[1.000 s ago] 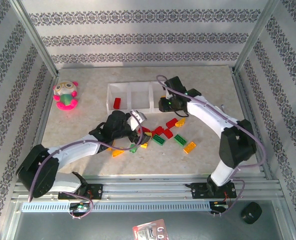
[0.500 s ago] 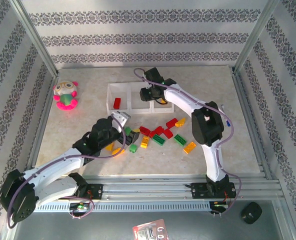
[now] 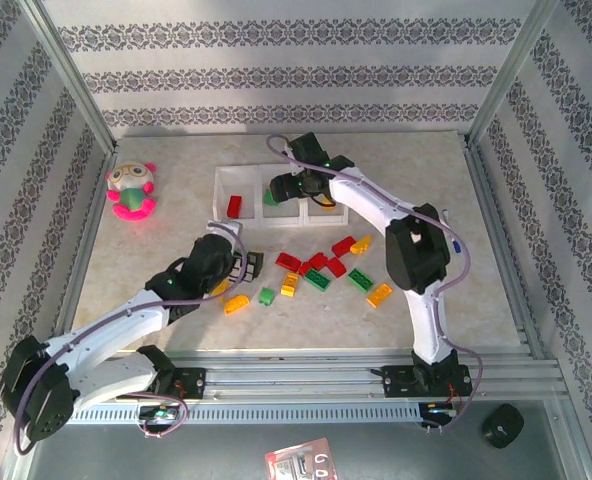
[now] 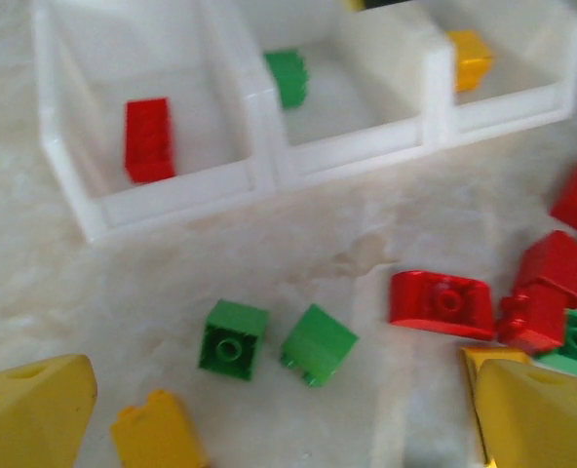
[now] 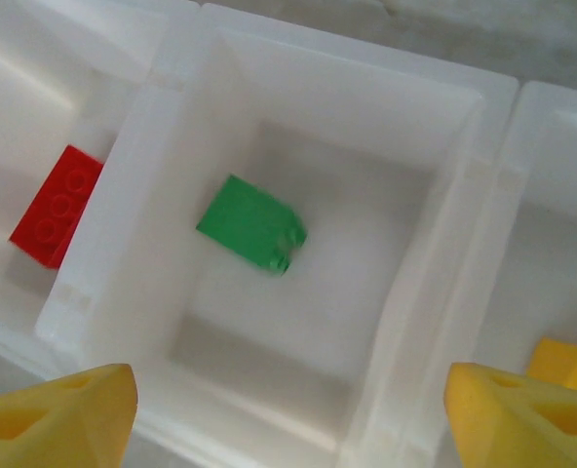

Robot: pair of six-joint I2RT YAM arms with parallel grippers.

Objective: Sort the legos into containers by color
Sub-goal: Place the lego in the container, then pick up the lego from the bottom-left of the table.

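1. Fingers (image 5: 64, 414) of your right gripper (image 5: 288, 419) stand wide and empty above the middle compartment of the tray (image 5: 464, 195), where one green brick (image 5: 251, 223) lies flat.
2. Your left gripper (image 4: 284, 414) is spread wide too, holding nothing, above a loose green brick (image 4: 233, 337) on the near side of the tray.
3. Placing looks finished for your right arm, and picking looks like the step in hand for your left.
4. Next, lower the left gripper, straddle that loose brick squarely, close, then carry it to the middle compartment.

White tray (image 4: 347, 156) holds red brick (image 4: 149, 138) and green brick (image 4: 288, 76); legos (image 4: 440, 302) scattered nearby.
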